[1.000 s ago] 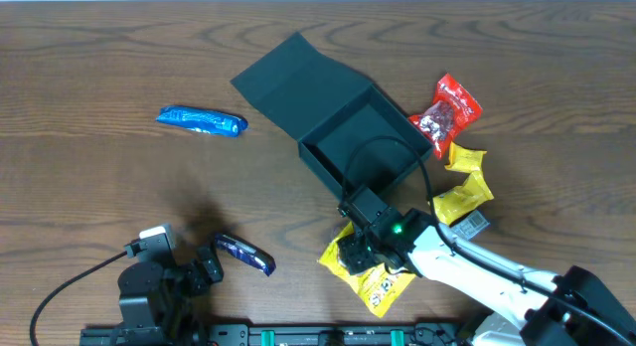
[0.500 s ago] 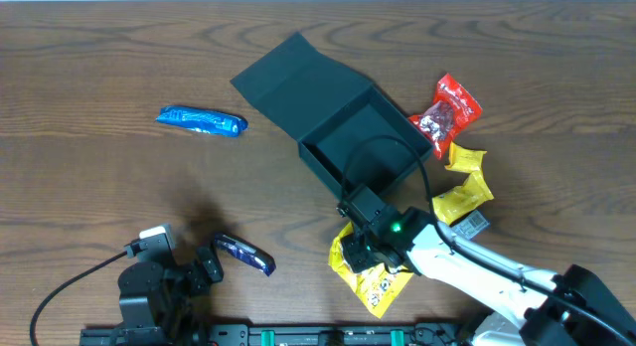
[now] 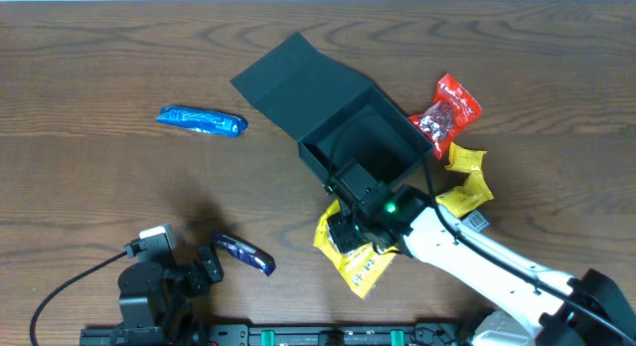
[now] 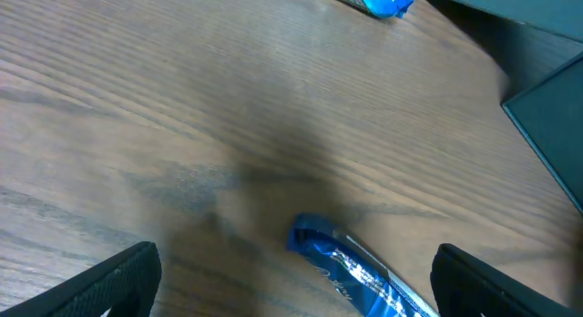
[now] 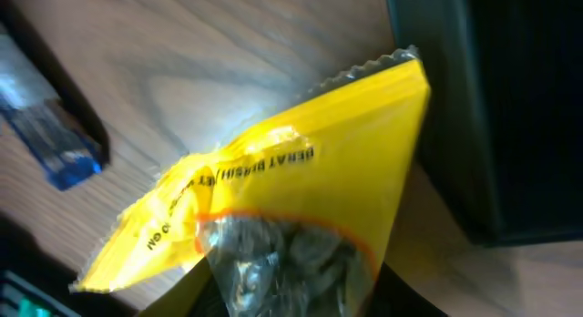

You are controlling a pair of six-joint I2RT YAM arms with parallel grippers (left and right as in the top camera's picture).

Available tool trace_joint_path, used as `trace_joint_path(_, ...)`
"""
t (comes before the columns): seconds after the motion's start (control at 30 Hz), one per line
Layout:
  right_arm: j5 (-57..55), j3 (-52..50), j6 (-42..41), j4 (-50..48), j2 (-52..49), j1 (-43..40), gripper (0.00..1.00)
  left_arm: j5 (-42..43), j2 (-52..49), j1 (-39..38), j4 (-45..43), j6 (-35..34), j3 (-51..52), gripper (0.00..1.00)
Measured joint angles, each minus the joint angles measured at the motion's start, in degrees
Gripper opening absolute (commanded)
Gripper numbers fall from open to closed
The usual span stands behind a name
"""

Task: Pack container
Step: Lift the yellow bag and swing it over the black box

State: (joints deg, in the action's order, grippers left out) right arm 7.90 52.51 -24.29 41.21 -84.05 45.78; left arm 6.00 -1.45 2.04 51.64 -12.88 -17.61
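One container [image 3: 298, 83], lid flapped open, is seen right of table centre. A yellow packet [image 3: 363, 271] is pinched by the right gripper [image 3: 346, 235] just beside its near wall. The left gripper [image 4: 301, 294] is spread wide, a dark blue packet [image 4: 364, 276] seen beneath. A red packet [image 3: 449, 109] is seen beside the box's right corner

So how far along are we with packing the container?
Done: the container is open, lid flap back, but nothing shows inside yet. In hand: the right fingers grip a yellow packet beside the box's near corner. To go: that packet, plus the red packet, the loose yellow packets, the blue packet and the dark blue packet in front of the open left fingers.
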Motion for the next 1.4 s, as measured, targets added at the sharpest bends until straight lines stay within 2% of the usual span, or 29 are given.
trace_joint_path(0.13,-0.02,3.65,-0.15,0.98,0.0,0.0,0.33,0.0,0.0,0.0,0.02,0.0,0.0,0.95)
trace_joint_path(0.27,-0.09,5.25,-1.9,0.68,0.0,0.0,0.22,0.0,0.0,0.02,0.0,0.0,0.0,0.95)
trace_joint_path(0.67,-2.54,5.27,-16.33,-0.39,0.0,-0.57,0.18,0.0,0.0,0.02,0.02,0.0,0.0,0.95)
trace_joint_path(0.87,-1.77,5.27,-23.71,-5.14,0.0,-0.57,0.08,0.0,0.0,0.0,0.0,0.0,0.0,0.95)
trace_joint_path(1.03,-1.49,5.27,-29.79,-10.43,0.0,-0.57,0.08,-0.02,0.0,0.0,0.0,0.0,0.0,0.95)
trace_joint_path(1.17,-1.51,5.29,-34.27,-15.08,0.0,-0.55,0.03,0.0,0.0,0.02,0.02,0.0,0.0,0.95)
trace_joint_path(1.4,-6.21,5.29,-41.86,-16.22,0.42,-0.55,0.03,0.0,0.0,0.02,0.02,0.0,0.0,0.95)
